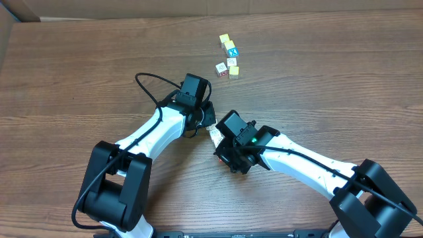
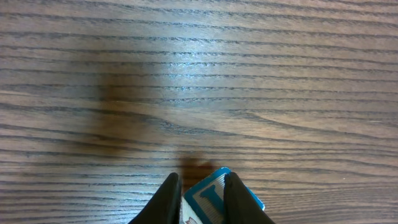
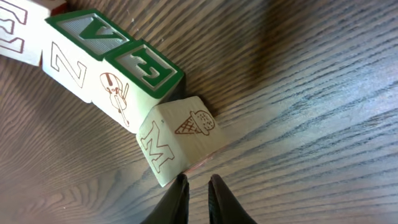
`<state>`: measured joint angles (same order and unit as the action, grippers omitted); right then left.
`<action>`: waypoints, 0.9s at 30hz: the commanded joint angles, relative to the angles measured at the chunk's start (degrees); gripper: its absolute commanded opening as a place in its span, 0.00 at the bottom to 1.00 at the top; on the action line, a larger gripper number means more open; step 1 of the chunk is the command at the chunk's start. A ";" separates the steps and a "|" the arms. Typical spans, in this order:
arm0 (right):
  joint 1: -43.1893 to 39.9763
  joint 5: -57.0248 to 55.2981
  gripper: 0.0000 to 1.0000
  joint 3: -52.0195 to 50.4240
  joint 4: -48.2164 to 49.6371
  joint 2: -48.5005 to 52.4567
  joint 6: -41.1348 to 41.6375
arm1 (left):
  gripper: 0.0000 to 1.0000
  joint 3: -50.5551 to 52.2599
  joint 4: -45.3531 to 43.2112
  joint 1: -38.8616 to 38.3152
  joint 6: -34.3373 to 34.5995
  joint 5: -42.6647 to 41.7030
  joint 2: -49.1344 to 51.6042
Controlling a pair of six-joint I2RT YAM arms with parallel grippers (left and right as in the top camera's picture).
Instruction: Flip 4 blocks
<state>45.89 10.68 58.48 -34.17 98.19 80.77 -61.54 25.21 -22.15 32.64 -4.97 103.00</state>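
Both arms are in over the middle of the tabletop (image 2: pixel 186 74), hands almost nose to nose, and wedged between them is a short pale row of blocks (image 1: pixel 214 136).

From the right wrist, that row reads clearly. A cream block with a red E (image 3: pixel 15 34) sits at the end of the line. Next is one with a green V on top and a Z on its side (image 3: pixel 78 46), then one with a green E on top and a small drawing on its side (image 3: pixel 134 81). Last comes the M block (image 3: pixel 180 140), with an ice-cream cone on its upper face. It sits skewed out of line, one corner against the green-E block. The right hand (image 3: pixel 198 182) sits just on the near side of it, fingers a narrow crack apart and nothing between them, only wood grain showing through.

Over to the left wrist. The left hand (image 2: pixel 202 180) has its fingers a small gap apart, low over a blue-bordered block (image 2: pixel 208 196). That face shows in the gap and carries on past the right finger, so whether the fingers actually grip it I cannot tell.

Well apart from all this, toward the far edge, sits a loose group of small cubes (image 1: pixel 228 66) in pale yellow and white, one red-edged, with a blue X cube (image 1: pixel 231 51) among them.
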 commanded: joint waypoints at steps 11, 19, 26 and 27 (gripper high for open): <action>-0.24 -0.94 0.04 1.33 -3.10 -1.49 -0.26 | 0.04 -0.13 0.57 -0.35 -0.96 -0.66 0.74; -0.26 -1.01 0.04 1.33 -4.11 -1.49 -0.31 | 0.05 -1.22 0.96 0.52 -0.96 -0.57 0.72; -0.26 -4.39 0.04 1.33 -7.08 -1.49 -3.28 | 0.04 -1.25 4.33 1.25 -0.92 0.02 0.76; -0.26 -5.86 0.04 1.33 -7.82 -1.49 -3.28 | 0.04 -1.25 5.51 1.25 -0.92 1.09 0.76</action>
<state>45.78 8.67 58.59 -41.23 98.19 78.72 -61.58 29.34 -21.19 32.47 -5.28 103.00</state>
